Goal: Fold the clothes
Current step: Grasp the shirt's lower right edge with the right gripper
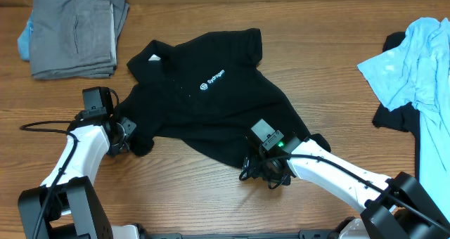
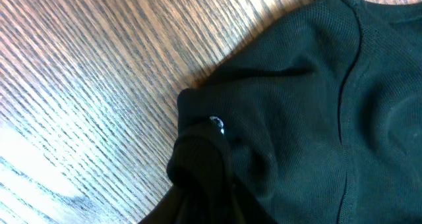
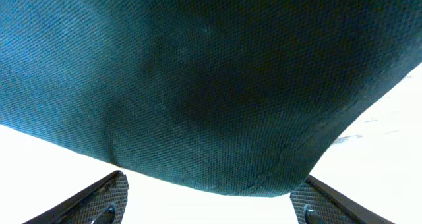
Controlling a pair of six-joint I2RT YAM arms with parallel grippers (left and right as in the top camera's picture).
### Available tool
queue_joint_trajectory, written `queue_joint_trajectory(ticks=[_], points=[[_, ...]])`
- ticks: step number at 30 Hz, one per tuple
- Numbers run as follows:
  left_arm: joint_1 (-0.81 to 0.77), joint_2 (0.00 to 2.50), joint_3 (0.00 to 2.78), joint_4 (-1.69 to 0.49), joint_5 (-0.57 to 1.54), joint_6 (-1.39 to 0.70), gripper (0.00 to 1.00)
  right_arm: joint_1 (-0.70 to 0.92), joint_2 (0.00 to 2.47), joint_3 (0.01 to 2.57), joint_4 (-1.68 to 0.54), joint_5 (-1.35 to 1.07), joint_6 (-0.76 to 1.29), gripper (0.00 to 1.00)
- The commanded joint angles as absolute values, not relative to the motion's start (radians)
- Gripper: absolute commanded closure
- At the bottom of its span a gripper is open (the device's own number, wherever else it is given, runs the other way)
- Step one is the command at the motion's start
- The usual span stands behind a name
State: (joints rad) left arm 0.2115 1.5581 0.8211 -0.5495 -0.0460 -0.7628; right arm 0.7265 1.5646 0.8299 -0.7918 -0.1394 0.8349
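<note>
Wooden table (image 1: 316, 28): black polo shirt (image 1: 211, 105) spread mid-table, rumpled. Long axis runs from collar at far left to hem at near right. Both arms at shirt's near edge, one per corner.
Left gripper (image 1: 126, 135): at near-left sleeve corner, looks pinched on bunched cloth; own fingers hidden under fabric in wrist view.
Right gripper (image 1: 260, 170): at near-right hem, fingers (image 3: 105, 197) spread wide, hem edge just ahead between them, nothing gripped.
Judgement: right needs to close on hem before any fold.

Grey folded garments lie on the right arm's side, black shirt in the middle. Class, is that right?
No: the overhead view shows the grey folded garments on the left arm's side; the black shirt is in the middle.
</note>
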Motion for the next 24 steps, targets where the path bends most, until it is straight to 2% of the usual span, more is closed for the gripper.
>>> queue_joint_trajectory(ticks=[1, 5, 18, 20, 24], points=[[0.216, 1.563, 0.839, -0.548, -0.055, -0.755, 0.73, 0.724, 1.566, 0.824, -0.786, -0.104, 0.837, 0.18], [0.216, 1.563, 0.839, -0.548, -0.055, -0.755, 0.73, 0.725, 1.569, 0.824, -0.787, -0.086, 0.837, 0.22], [0.216, 1.563, 0.839, -0.546, -0.054, -0.755, 0.75, 0.725, 1.664, 0.824, -0.782, -0.079, 0.834, 0.24], [0.216, 1.563, 0.839, -0.545, -0.054, -0.756, 0.75, 0.724, 1.666, 0.824, -0.782, -0.076, 0.833, 0.33], [0.216, 1.563, 0.839, -0.545, -0.054, -0.756, 0.79, 0.724, 1.666, 0.825, -0.787, -0.073, 0.833, 0.62]])
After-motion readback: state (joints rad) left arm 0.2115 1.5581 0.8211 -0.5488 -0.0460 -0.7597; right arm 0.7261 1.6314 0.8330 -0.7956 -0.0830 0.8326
